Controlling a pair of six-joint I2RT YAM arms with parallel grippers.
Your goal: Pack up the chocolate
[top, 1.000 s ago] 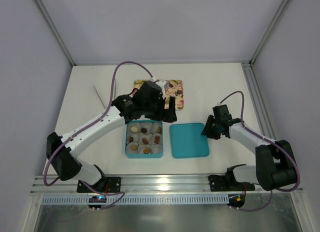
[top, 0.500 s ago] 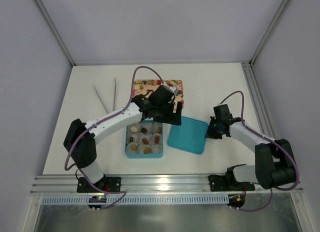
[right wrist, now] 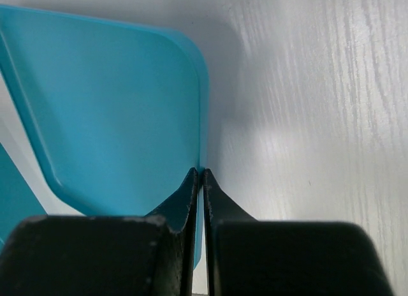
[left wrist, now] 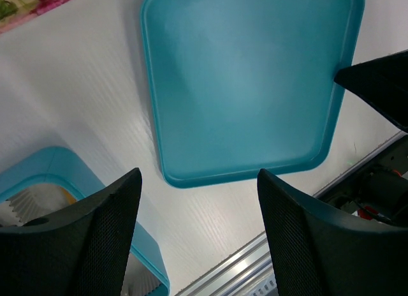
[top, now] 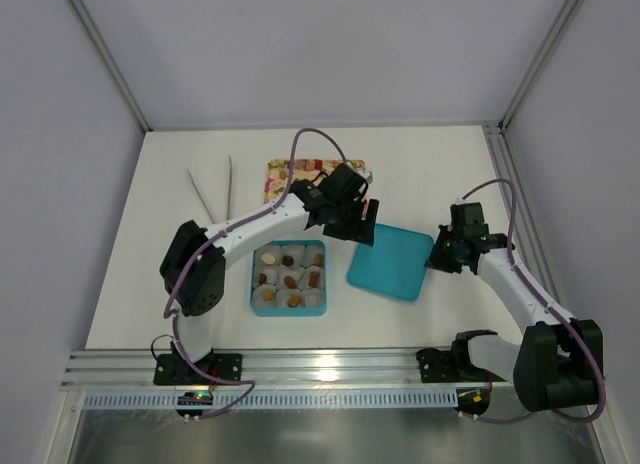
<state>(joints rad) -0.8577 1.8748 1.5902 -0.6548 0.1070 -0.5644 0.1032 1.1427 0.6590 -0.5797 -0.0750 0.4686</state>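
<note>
Left rear of the desk (top: 450, 164): two thin pale sticks (top: 229, 184) lying in a narrow V, nothing touching them.

Rear centre: pink floral tray (top: 290, 169), flat, its right end hidden under the left arm. Can't tell what's on it.

Towards the near edge, a bit left of centre: open teal box (top: 288, 244) with a three-by-three grid of paper cups (top: 312, 302). The chocolate (top: 289, 281) sits in most of those cups, brown and tan pieces, one to a cup.

The left arm reaches across over the tray. The left fingers (top: 366, 229) hang just past the box's far right corner, over the left edge of the teal lid (top: 392, 261). They're spread wide apart, nothing between them. The wrist view looks straight down the gap onto the lid and bare desk.

The lid is just right of the box, not touching it and skewed to it. Its right edge looks raised, with shadow on the desk beside it.

The right fingers (right wrist: 199, 181) are pinched together on the lid's right rim, about midway along it.
</note>
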